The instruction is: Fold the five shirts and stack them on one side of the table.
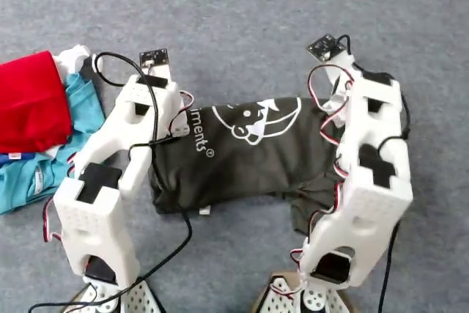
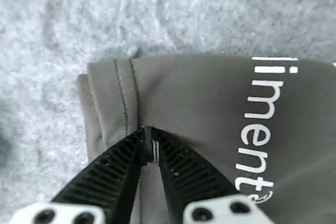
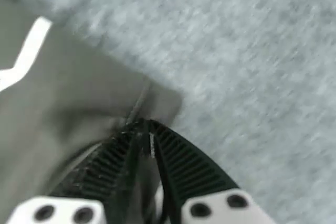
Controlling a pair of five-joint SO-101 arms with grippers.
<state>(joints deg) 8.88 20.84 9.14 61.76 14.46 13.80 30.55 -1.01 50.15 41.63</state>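
Dark shirt lies mid-bench between the two arms, folded into a rough rectangle with its long side running from one arm to the other. The edge nearest the arm bases is rumpled, with loose cloth bunched by the right arm.

Print: white lettering runs along the shirt's end near the left arm, letters turned sideways in the high view. A white drawing with rounded outlines sits at the far middle of the shirt. Part of a white stroke also shows in the right wrist view; too little to make out.

Left gripper: black ribbed fingers pressed together, pinching the shirt's top layer just inside the stitched hem. At this end the cloth lies doubled, a second layer peeking out beyond the hem.

Right gripper: fingers closed tight on a corner of the same shirt, right where the cloth meets the grey bench. The corner lifts slightly at the pinch.

On the left side of the bench, well apart from the dark shirt: a pile. Red shirt on top, teal shirt spread beneath it, a bit of white cloth poking out at the far side. Whether these are neatly folded, cannot tell.
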